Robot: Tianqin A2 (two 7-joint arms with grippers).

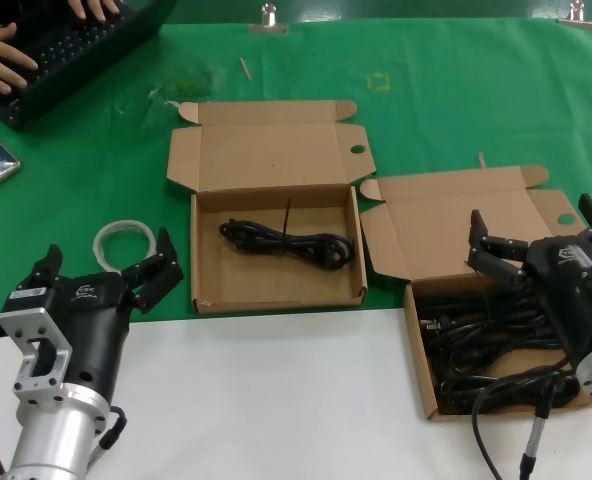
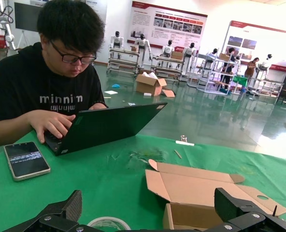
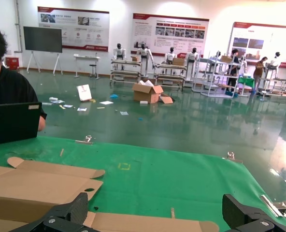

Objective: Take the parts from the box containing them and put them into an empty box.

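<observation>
Parts (image 1: 496,345), black looped cables, lie heaped in the box containing them (image 1: 421,355), the brown mailer at the counter's right front in the head view. Just left of that box stands the empty box (image 1: 276,290), which already holds 1 tied cable bundle (image 1: 288,241) across its floor. The right tool (image 1: 531,235) hangs over the open lid beyond the heap with its fingers spread wide and nothing between them. The left tool (image 1: 106,272), also wide and holding nothing, waits well left of the receiving box, near a whitish roll of clear tape (image 1: 124,240) on the green cloth (image 1: 456,110).

From the left wrist view, the left tool's 2 dark fingertips (image 2: 232,203) frame the raised lid of the receiving box, with a person (image 2: 46,82) typing on a laptop (image 2: 109,125) beyond it.

From the right wrist view, the right tool's fingertips (image 3: 70,210) stand far apart above cardboard flaps; the cables are out of sight.

For this grasp, I would draw the right tool back and lower it onto 1 bundle near its tie, clear of the box wall, so neighbouring loops do not lift with it.
</observation>
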